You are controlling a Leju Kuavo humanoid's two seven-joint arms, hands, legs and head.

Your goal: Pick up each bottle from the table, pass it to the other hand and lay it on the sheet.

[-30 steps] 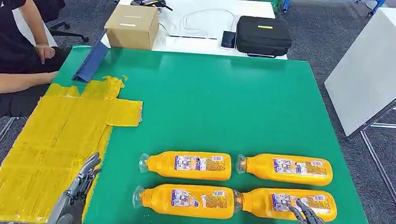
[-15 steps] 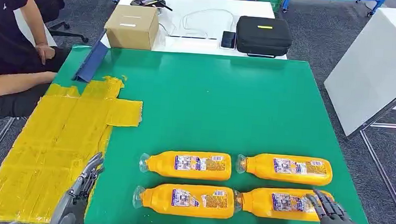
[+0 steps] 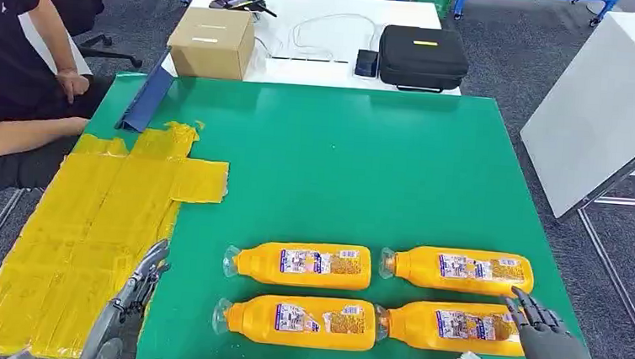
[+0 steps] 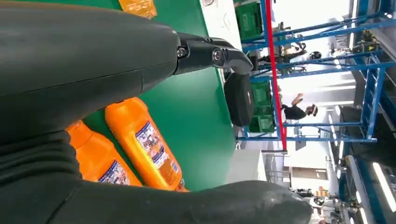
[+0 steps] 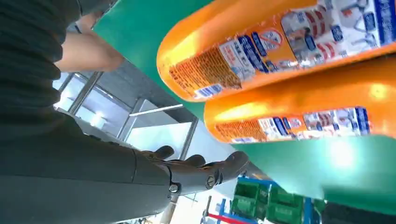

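So there are four orange bottles lying on their sides on the green counter (image 3: 367, 149), in a two by two block near the front edge. Back left bottle (image 3: 300, 264), back right bottle (image 3: 460, 271), front left bottle (image 3: 297, 320), front right bottle (image 3: 452, 326). Caps all point left.

The right hand (image 3: 551, 352) sits just at the base end of the front right bottle, fingers (image 3: 529, 308) spread apart, holding nothing. Can't tell if it's actually touching the bottle.

The left hand (image 3: 128, 301) hovers over the edge where the yellow sheet (image 3: 82, 239) meets the green, fingers apart, empty too.

A person (image 3: 8, 82) sits at the far left.
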